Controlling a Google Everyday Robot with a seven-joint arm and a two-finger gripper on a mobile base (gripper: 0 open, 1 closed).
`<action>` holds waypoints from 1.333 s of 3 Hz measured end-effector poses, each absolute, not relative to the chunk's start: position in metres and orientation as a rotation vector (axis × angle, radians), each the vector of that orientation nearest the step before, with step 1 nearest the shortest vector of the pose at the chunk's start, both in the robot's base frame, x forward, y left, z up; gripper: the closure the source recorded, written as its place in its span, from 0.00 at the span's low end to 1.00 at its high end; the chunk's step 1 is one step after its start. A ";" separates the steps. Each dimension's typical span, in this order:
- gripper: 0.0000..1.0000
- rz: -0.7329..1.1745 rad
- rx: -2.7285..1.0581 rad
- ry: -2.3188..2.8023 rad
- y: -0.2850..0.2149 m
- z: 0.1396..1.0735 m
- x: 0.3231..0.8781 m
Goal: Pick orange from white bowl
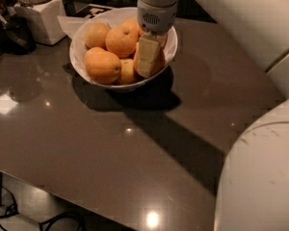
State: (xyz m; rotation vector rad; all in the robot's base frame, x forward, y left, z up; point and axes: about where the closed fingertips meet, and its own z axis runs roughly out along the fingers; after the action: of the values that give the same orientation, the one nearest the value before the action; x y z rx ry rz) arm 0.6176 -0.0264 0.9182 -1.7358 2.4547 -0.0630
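Orange (160,60) sits at the right of the white bowl (76,64) — mostly hidden behind the gripper (150,64), lowered into the bowl. Jaw state — cannot tell. Other oranges (103,65) lie left.

1. You have the gripper (150,65) lowered into the white bowl (82,66), at its right side.
2. It sits against an orange (161,61) and hides most of it.
3. Other oranges (102,65) fill the bowl's left and back.
4. The bowl rests on a dark glossy table (111,143), with a white canister (41,18) near it at the back left.
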 end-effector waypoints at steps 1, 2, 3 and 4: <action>0.41 -0.032 -1.749 2.463 -0.027 0.910 0.619; 0.64 -0.034 -1.731 2.434 -0.021 0.910 0.626; 0.88 -0.034 -1.730 2.433 -0.021 0.910 0.627; 1.00 -0.031 -1.727 2.414 -0.019 0.910 0.629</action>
State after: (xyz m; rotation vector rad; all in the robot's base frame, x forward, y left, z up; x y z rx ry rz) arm 0.6292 -0.0190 0.9102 -1.7270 2.4144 -0.0310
